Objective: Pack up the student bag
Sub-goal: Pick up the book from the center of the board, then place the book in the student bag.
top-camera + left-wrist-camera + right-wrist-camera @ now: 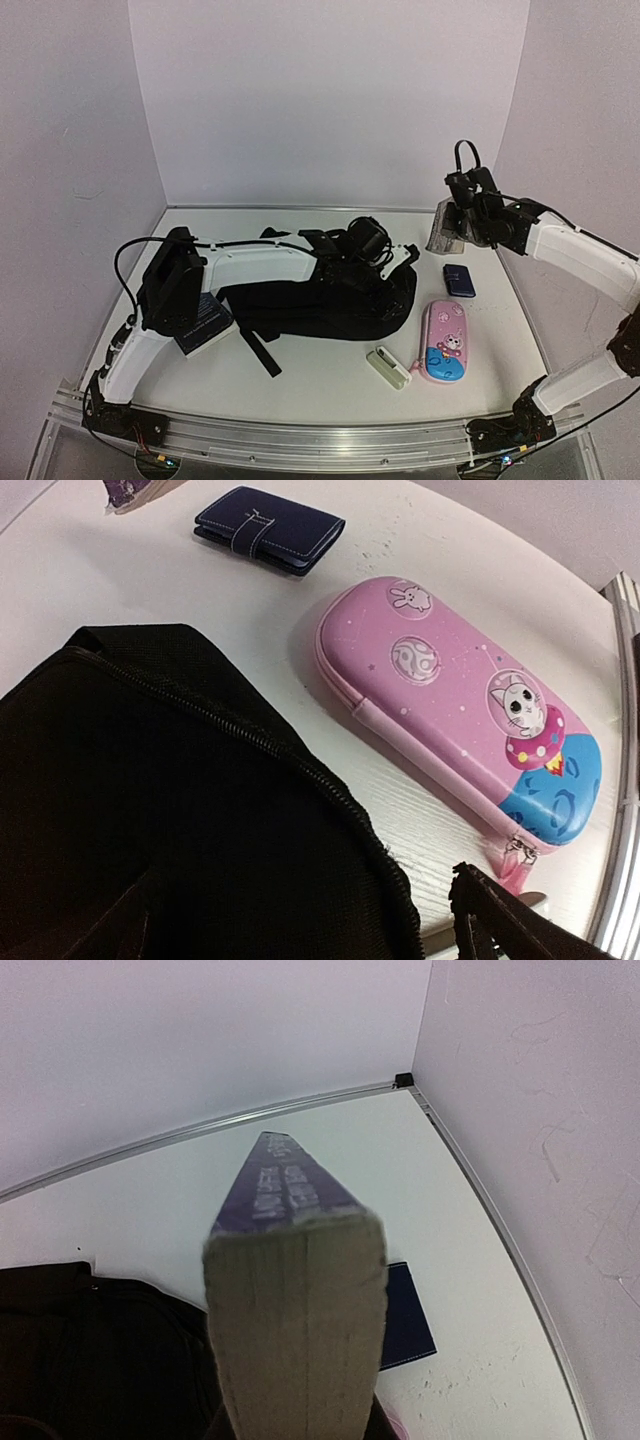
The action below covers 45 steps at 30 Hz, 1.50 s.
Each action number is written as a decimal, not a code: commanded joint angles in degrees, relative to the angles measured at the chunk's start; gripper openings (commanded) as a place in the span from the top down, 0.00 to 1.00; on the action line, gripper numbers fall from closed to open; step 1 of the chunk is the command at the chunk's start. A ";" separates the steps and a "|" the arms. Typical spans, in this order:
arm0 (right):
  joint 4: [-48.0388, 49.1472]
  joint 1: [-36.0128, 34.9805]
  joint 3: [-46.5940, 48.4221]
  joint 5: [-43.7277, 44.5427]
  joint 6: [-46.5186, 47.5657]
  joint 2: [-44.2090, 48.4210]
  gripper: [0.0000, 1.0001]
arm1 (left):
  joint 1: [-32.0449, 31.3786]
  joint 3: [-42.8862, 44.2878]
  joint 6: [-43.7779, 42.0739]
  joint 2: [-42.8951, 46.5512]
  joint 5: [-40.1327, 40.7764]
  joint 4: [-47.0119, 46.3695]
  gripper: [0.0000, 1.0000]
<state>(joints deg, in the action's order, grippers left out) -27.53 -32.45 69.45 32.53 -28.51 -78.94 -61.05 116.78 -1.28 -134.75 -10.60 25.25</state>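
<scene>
1. Only the top view shows both my arms whole. My L arm stretches across to the student bag (320, 300), with the L gripper (370, 238) over the bag's far-R part. It's black on black there, and the L wrist cam shows no clear fingers, so I can't tell if the L jaws are apart or together.
2. My R gripper (458, 224) is raised off the table (300, 390) near the back-R corner, clamped on a book (441, 235). The R wrist cam adds what the top view lacks: the page edge faces the lens, and a purple printed cover runs away toward the far wall.
3. The L wrist cam gives close detail. A zip line crosses the bag diagonally, the pink pencil case (460, 710) has cat and rabbit art, and the navy wallet (268, 528) has white stitching.
4. Top view: a small white-green item (387, 367) lies just L of the pencil case, and a blue notebook (205, 322) lies under my L forearm by the bag's L end.
5. The bag lies flat mid-table, long axis L–R. Its zip-edged end points R, near the pencil case but apart from it. One strap (262, 355) trails toward the near edge.
6. Walls close the back, L and R sides, and a metal rail (300, 432) runs along the near edge. Bare tabletop shows between bag and back wall, and between bag and rail. The wallet sits below the held book, near the R wall.
</scene>
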 commanded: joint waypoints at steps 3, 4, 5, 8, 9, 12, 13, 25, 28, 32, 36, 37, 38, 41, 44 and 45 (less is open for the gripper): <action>3.10 -0.27 -0.04 1.50 -1.79 2.51 1.00 | -1.42 4.64 -3.98 -2.17 13.71 1.01 0.00; 3.10 -0.27 -0.19 1.39 -1.97 2.67 1.00 | -1.45 4.22 -3.71 -1.86 15.27 0.21 0.01; 3.10 -0.26 -0.34 1.28 -2.19 2.86 1.00 | -1.47 3.66 -3.31 -1.46 16.58 -0.78 0.03; 3.12 -0.24 -0.79 1.14 -2.49 3.21 1.00 | -1.40 0.24 -2.13 1.47 18.64 -4.92 0.14; 3.10 -0.25 -0.92 1.14 -2.58 3.26 1.00 | -1.43 -0.76 -1.72 2.42 18.95 -6.35 0.19; 3.10 -0.27 -1.26 0.94 -2.85 3.26 1.00 | -1.43 -2.58 -0.46 4.14 19.72 -8.70 0.31; 3.10 -0.25 -1.39 0.81 -2.99 3.26 1.00 | -1.44 -2.88 -0.05 4.56 19.88 -9.25 0.33; 3.11 -0.28 -2.30 -0.51 -4.00 5.27 1.00 | -1.47 -7.98 4.36 10.41 24.42 -13.50 0.82; 3.02 -0.28 -2.12 -4.09 -4.58 6.75 1.00 | -1.43 -10.91 4.48 13.53 27.64 -15.26 0.98; 1.86 -0.26 -2.04 -13.20 -5.02 9.37 1.00 | -1.38 -19.02 3.51 20.92 31.90 -22.01 1.00; -0.84 -0.26 -2.59 -23.10 -6.58 11.00 1.00 | -0.94 -28.94 2.99 29.08 33.39 -30.29 1.00; -1.54 -0.27 -2.85 -25.01 -7.16 11.38 1.00 | -0.67 -30.17 3.14 30.26 33.72 -30.71 1.00; -2.02 -0.27 -3.26 -26.46 -8.02 11.73 1.00 | -0.35 -30.85 3.34 31.47 34.10 -30.56 1.00; -2.32 -0.25 -5.11 -31.23 -10.87 13.05 1.00 | 0.66 -32.22 4.16 33.17 35.20 -29.80 1.00; -2.15 -0.28 -6.85 -34.53 -13.82 13.67 1.00 | 1.85 -33.77 5.56 34.44 34.47 -30.38 1.00; -1.87 -0.29 -7.53 -35.15 -14.77 13.79 1.00 | 2.18 -34.13 6.03 34.74 33.94 -30.49 1.00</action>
<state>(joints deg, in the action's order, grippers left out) -31.84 -32.45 63.28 3.70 -38.00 -67.42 -60.21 83.92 2.77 -103.87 22.21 -0.69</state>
